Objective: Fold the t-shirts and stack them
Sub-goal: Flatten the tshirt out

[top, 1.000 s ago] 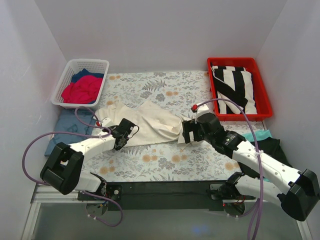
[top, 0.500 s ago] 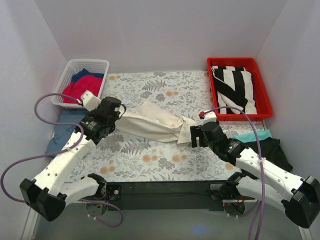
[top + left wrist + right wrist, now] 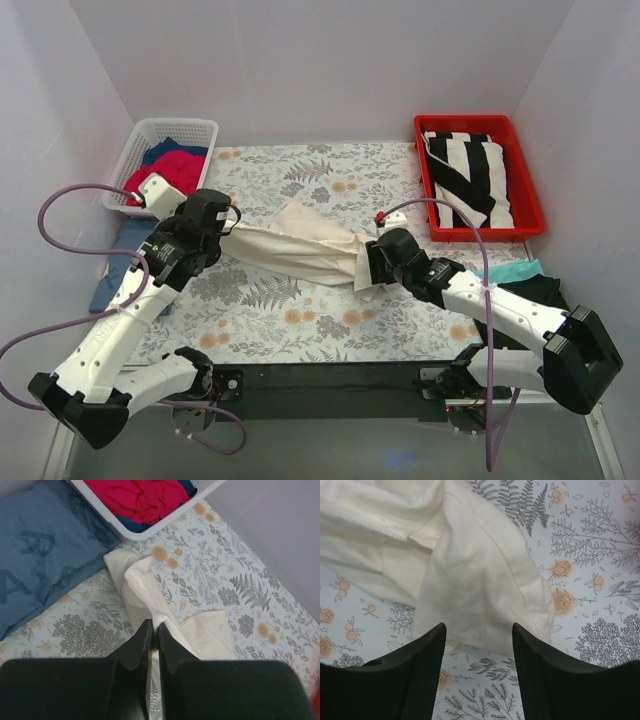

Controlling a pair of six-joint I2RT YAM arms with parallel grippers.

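Note:
A cream t-shirt (image 3: 300,245) lies bunched and stretched across the middle of the floral cloth. My left gripper (image 3: 222,232) is shut on its left edge, and the left wrist view shows cream fabric (image 3: 145,587) pinched between the closed fingers of that gripper (image 3: 153,626) and pulled up off the table. My right gripper (image 3: 368,268) hovers open over the shirt's right end. In the right wrist view the shirt's hem (image 3: 475,585) lies just beyond the right gripper (image 3: 479,630), with nothing between its fingers.
A white basket (image 3: 205,135) at the back left holds red (image 3: 165,178) and navy shirts. A folded blue shirt (image 3: 125,255) lies in front of it. A red bin (image 3: 425,180) at the back right holds striped cloth. Teal (image 3: 510,272) and black (image 3: 548,298) shirts lie beside the right arm.
My left arm has risen and swung back-left, pulling the cream shirt's edge with it and stretching the cloth. The right gripper's jaws have narrowed and it has shifted slightly over the shirt's right end.

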